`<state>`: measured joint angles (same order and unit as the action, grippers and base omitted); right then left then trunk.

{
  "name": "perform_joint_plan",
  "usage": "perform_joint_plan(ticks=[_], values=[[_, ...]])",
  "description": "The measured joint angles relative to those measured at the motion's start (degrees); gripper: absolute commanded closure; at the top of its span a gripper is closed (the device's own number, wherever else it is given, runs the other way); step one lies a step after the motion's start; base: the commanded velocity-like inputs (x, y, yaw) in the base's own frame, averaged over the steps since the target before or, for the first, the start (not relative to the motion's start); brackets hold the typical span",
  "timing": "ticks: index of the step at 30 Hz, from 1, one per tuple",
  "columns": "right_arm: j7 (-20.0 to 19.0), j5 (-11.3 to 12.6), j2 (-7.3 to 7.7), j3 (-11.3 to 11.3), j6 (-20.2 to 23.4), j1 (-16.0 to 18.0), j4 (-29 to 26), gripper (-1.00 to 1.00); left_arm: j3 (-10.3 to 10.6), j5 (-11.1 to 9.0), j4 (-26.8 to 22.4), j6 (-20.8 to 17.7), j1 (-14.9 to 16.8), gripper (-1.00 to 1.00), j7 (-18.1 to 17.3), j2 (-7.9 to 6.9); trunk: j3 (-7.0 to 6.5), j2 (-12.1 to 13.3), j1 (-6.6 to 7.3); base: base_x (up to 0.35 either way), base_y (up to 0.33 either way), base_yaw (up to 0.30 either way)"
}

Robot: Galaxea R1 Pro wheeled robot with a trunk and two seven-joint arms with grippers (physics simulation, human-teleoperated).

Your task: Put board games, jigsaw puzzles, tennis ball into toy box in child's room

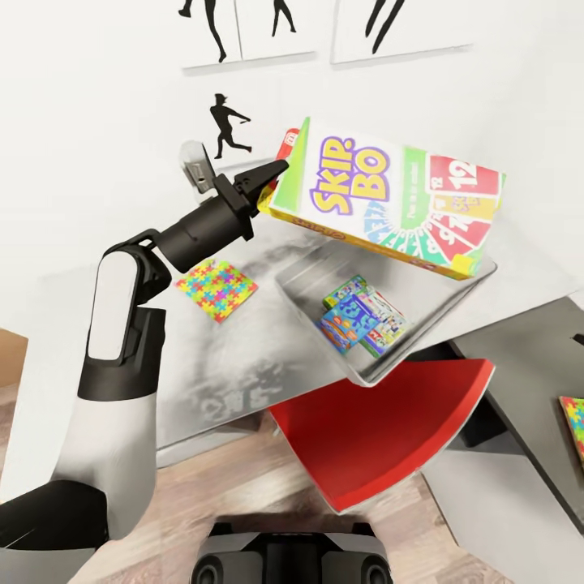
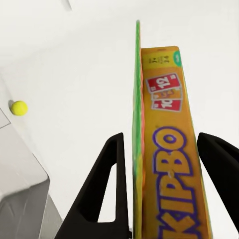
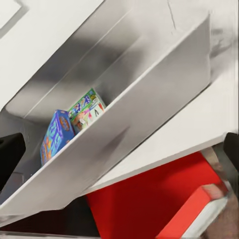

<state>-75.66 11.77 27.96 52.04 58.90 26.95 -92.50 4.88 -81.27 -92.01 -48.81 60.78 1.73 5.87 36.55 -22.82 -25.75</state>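
Nearest the robot, a red chair stood tucked part-way under the table, its seat just below the toy box's front corner. The toy box sat on the light grey table top, and it serves here as the landmark. Inside it lay two board games side by side on its floor: the mostly blue board game and the white-green board game; the right wrist view showed the same pair, blue and white-green, leaning against the box's near wall. One jigsaw puzzle lay flat on the table to the left of the toy box, apart from it. A second jigsaw puzzle lay on the dark grey section well to the right of the toy box, cut by the picture's edge. Above the toy box, the left gripper held the Skip-Bo board game by its left end, jaws closed on the box's thin edge, with the game tilted and hanging clear of the toy box's rim. In the left wrist view the two black fingers flanked the game's yellow side. Beyond, the tennis ball rested near the white wall. The right gripper's jaws were open.
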Motion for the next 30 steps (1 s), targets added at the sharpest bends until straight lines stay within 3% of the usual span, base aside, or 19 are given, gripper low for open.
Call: perform_joint_plan(ticks=[14, 30], values=[[0.1, -0.1, -0.94, 0.0, -0.1, 0.0, 0.0, -1.0, -0.2, -0.3, 0.0, 0.1, -0.2, 1.0, -0.4, -0.24, 0.0, 0.0, 0.0, -0.006, -0.302, 0.054], [0.0, -0.3, -1.61, 0.0, -0.2, 0.0, 0.0, -1.0, -0.3, -0.2, 0.0, 0.0, -0.2, 1.0, -0.8, -0.37, 0.0, 0.0, 0.0, 0.0, -0.046, 0.233]])
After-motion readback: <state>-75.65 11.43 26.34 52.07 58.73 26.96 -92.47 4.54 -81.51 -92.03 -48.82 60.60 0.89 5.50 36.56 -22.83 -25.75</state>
